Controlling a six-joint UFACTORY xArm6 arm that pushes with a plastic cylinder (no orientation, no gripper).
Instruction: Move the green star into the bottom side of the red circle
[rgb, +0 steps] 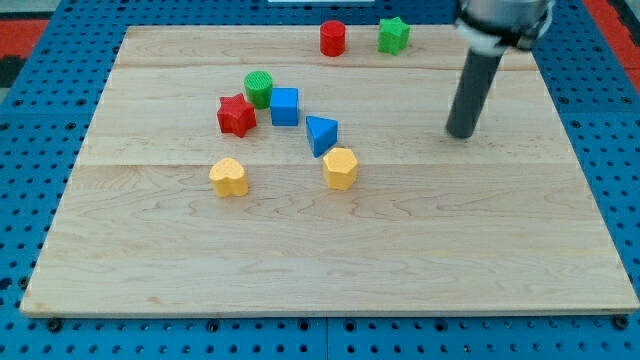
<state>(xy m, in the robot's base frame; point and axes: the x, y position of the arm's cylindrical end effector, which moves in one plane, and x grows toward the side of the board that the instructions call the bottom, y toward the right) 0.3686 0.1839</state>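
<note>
The green star (394, 35) lies near the view's top edge of the wooden board, right of centre. The red circle (333, 38) stands just to its left, a small gap between them. My tip (461, 133) is on the board at the view's right, below and to the right of the green star, well apart from both blocks and touching none.
A cluster sits left of centre: a green circle (259, 88), a red star (236, 115), a blue cube (285, 106), a blue triangle (321, 134), a yellow hexagon (340, 168) and a yellow heart (229, 177). The board (450, 250) lies on a blue pegboard.
</note>
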